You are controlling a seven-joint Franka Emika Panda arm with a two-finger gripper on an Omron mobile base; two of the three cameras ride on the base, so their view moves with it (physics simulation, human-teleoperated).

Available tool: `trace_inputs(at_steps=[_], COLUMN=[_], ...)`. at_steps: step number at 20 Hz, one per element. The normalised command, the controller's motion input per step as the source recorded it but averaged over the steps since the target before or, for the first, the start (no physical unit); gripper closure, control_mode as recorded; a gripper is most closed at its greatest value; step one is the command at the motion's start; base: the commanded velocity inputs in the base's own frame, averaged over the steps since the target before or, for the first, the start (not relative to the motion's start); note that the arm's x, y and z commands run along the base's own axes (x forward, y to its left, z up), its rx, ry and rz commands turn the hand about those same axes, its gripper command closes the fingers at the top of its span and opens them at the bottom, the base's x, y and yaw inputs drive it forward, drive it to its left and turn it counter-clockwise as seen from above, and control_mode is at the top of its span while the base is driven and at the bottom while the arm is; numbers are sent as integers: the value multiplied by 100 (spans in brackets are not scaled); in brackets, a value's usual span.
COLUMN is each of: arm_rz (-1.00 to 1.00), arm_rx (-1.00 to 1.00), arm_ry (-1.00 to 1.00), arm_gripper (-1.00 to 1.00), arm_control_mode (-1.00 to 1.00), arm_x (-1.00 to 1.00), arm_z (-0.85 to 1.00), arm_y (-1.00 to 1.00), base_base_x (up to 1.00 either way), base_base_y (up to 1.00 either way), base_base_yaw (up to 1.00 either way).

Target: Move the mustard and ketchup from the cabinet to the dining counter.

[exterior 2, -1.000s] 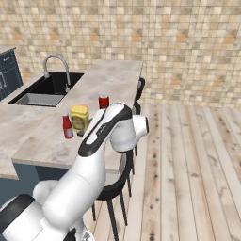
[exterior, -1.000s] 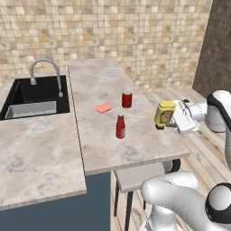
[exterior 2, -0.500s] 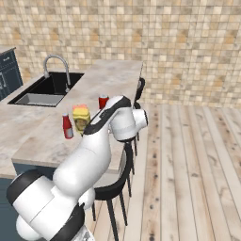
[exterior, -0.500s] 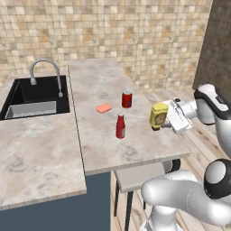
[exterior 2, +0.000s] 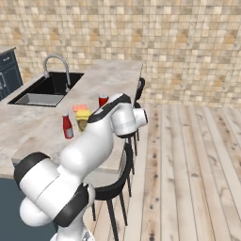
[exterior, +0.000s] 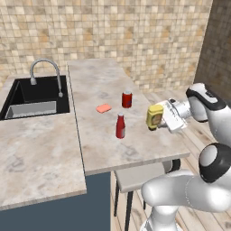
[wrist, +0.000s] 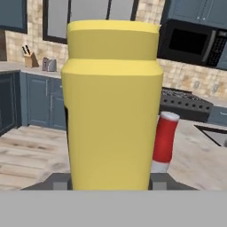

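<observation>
My gripper [exterior: 160, 118] is shut on the mustard [exterior: 154, 116], a squat yellow bottle held upside down over the right edge of the dining counter [exterior: 101, 79]. Whether its cap touches the slab cannot be told. The mustard [wrist: 111, 106] takes up most of the hand view and also shows beside my arm [exterior 2: 83, 118]. The ketchup [exterior: 120, 126], a slim red bottle with a pale cap, stands upright on the counter to the mustard's left [exterior 2: 68, 126] [wrist: 164, 142]. Dark blue-grey wall cabinets [wrist: 195, 11] hang on the far wall.
A red can [exterior: 127, 99] and a small orange block [exterior: 103, 108] sit behind the ketchup. The black sink [exterior: 36, 97] with its faucet [exterior: 45, 70] lies to the left. A stool [exterior: 140, 177] stands under the counter's overhang. Wooden floor [exterior 2: 188, 155] stretches right.
The arm has carried the mustard leftward and slightly down, still over the counter. The ketchup, can and block have not moved.
</observation>
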Motion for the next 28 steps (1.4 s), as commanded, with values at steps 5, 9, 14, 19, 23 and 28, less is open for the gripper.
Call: trace_inputs(at_steps=[5, 9, 14, 19, 23, 28], arm_rz=[0, 0, 0, 0, 0, 0], arm_rx=[0, 0, 1, 2, 1, 5], arm_ry=[-6, 0, 1, 3, 0, 0], arm_gripper=[100, 100, 100, 100, 100, 100], arm_control_mode=[-100, -100, -100, -100, -100, -100], arm_x=[26, 26, 21, 21, 19, 27], arm_z=[-23, -21, -27, -29, -27, -24], arm_y=[19, 17, 6, 5, 9, 11], base_base_x=[0, 0, 0, 0, 0, 0], base_base_y=[0, 0, 0, 0, 0, 0], base_base_yaw=[0, 0, 0, 0, 0, 0])
